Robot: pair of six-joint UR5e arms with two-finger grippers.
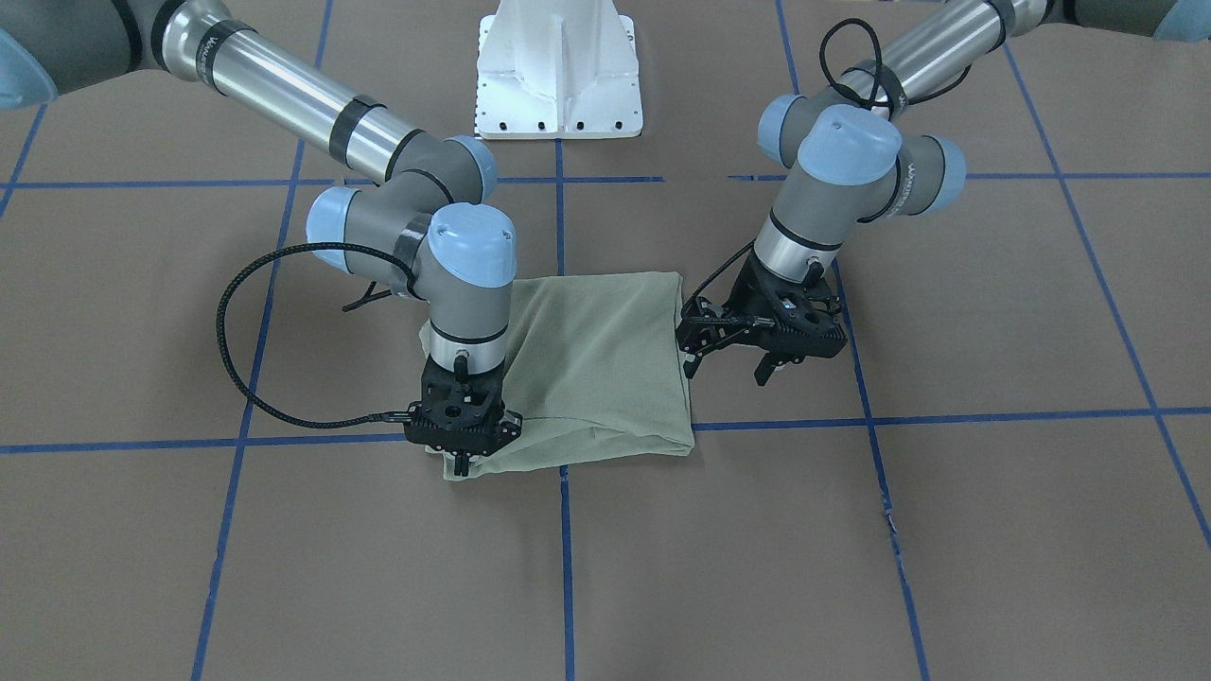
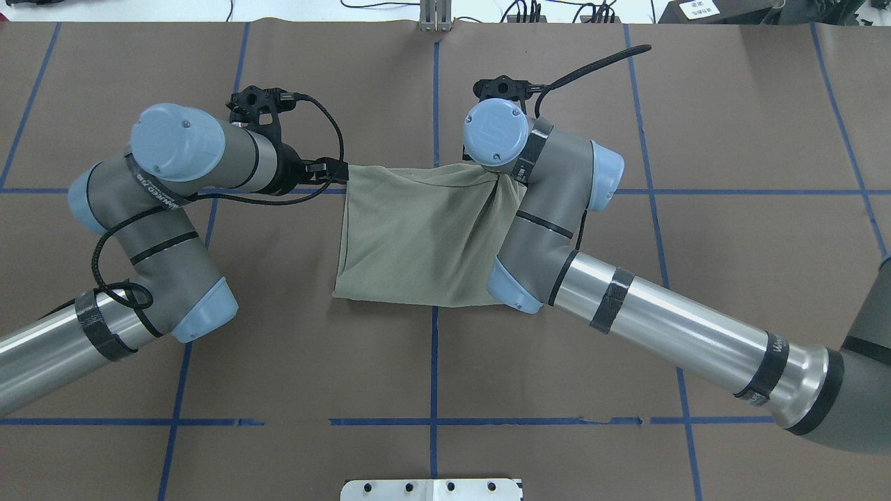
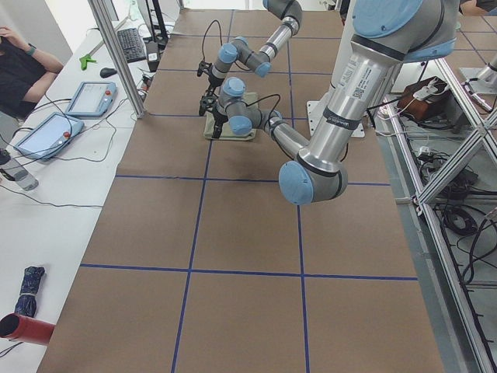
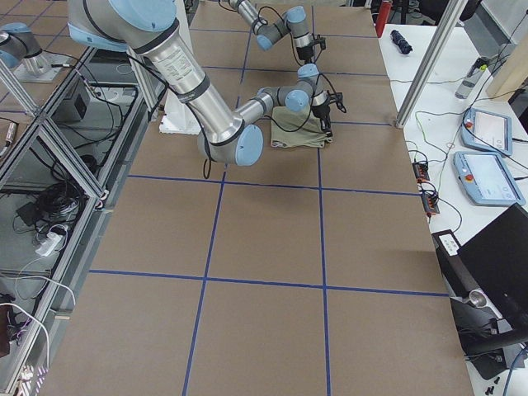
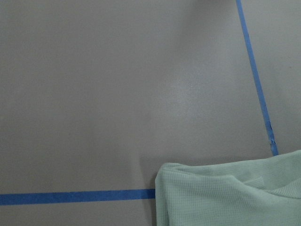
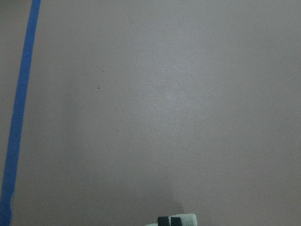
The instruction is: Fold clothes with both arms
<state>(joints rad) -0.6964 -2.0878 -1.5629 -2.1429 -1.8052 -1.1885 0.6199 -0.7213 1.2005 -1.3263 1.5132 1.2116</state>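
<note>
The pale olive-green shirt [image 1: 596, 359] lies folded into a rough rectangle at the table's middle; it also shows in the overhead view [image 2: 411, 243]. My right gripper [image 1: 461, 465] points down at a tilt at the shirt's far corner and is shut on it. Its wrist view shows the closed fingertips [image 6: 169, 220] with a bit of pale cloth. In the overhead view its wrist hides the fingers. My left gripper [image 1: 726, 369] is open, just off the shirt's opposite side edge, low over the table. The left wrist view shows a shirt corner [image 5: 225, 197] lying flat and no fingers.
The white pedestal base [image 1: 558, 76] stands at the robot's side of the table. Blue tape lines [image 1: 946, 416] cross the brown table cover. A side bench with tablets [image 3: 89, 97] and a seated person [image 3: 19, 62] lies beyond the far edge.
</note>
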